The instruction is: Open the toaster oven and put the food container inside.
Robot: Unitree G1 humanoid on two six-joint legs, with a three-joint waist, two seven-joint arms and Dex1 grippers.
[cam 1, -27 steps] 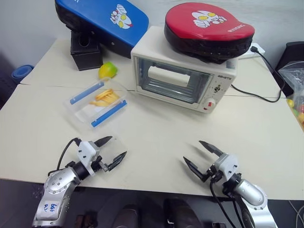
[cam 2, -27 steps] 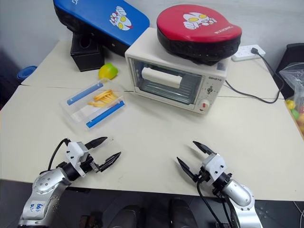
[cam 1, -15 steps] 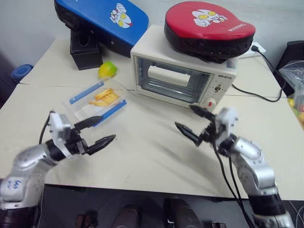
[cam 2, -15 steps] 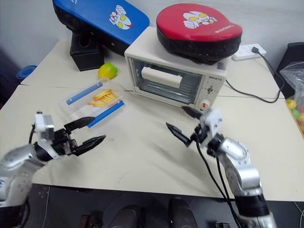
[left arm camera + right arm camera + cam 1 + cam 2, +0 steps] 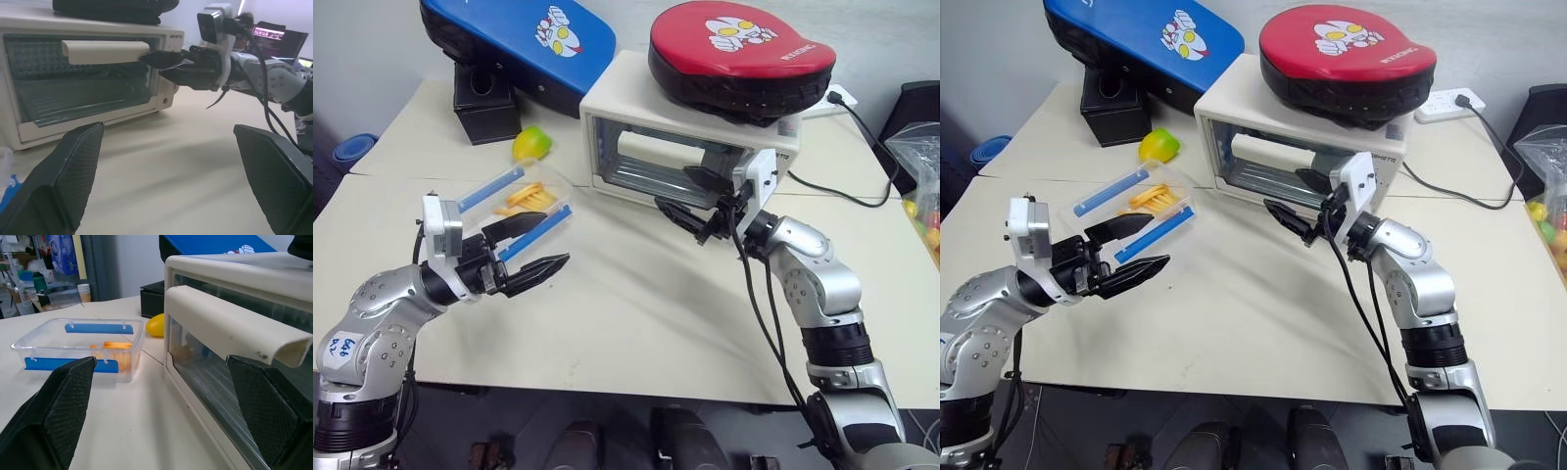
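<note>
The cream toaster oven [image 5: 759, 159] stands at the back of the table with its glass door shut and its handle [image 5: 230, 325] across the top of the door. My right gripper [image 5: 680, 193] hangs open just in front of the door, near the handle's right end, with nothing between its fingers. To the oven's left lies the food container [image 5: 514, 199], a clear box with two blue clips and yellow food inside. My left gripper [image 5: 553, 240] floats open just in front of the container's near right corner, apart from it.
A red pad [image 5: 739, 54] lies on the oven's top. A blue pad [image 5: 524, 39] leans on a black stand [image 5: 484, 103] at the back left, with a yellow-green fruit [image 5: 530, 144] beside it. A black cord [image 5: 847, 201] trails right; a bag [image 5: 920, 181] sits at the right edge.
Both arms have risen from the table's front edge. The right gripper has travelled forward to the oven door. The left gripper has moved up toward the container.
</note>
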